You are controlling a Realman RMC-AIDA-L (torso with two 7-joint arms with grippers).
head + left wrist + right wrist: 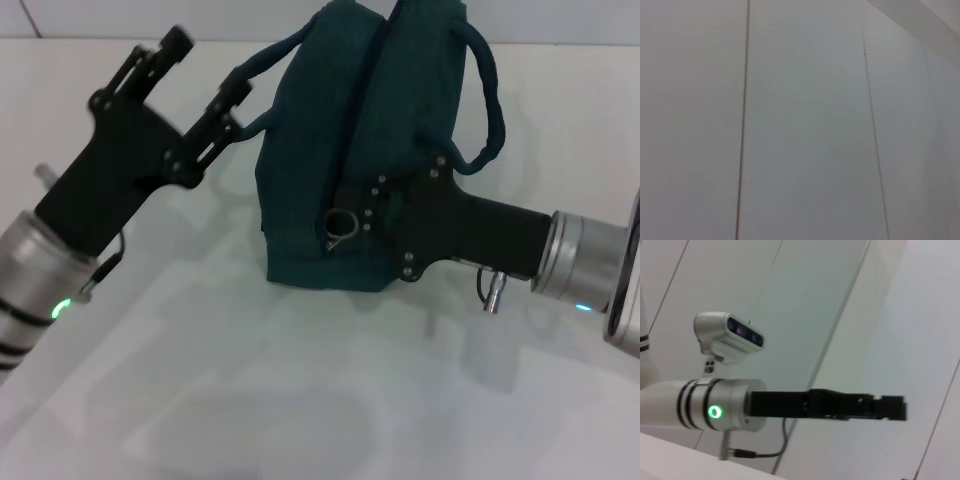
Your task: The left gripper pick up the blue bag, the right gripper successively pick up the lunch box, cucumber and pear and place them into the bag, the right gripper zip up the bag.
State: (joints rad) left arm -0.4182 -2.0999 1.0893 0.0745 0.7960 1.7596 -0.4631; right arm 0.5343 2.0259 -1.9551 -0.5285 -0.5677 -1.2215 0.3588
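Note:
The blue bag [340, 130] stands upright on the white table [300, 400], its top folded together and its metal ring pull [340, 225] at the near end. My right gripper [345, 222] lies against the bag's near side with its tip at that ring pull. My left gripper [205, 68] hangs open to the left of the bag, one fingertip close to the left loop handle [265, 62] and nothing between the fingers. The right wrist view shows the left gripper [892, 408] side-on. The lunch box, cucumber and pear are out of view.
The bag's second loop handle [492, 100] droops on the right side above my right arm's wrist [575, 255]. The left wrist view holds only pale wall panels [805, 125]. The left arm's camera housing [730, 336] sits above its green-lit wrist [715, 412].

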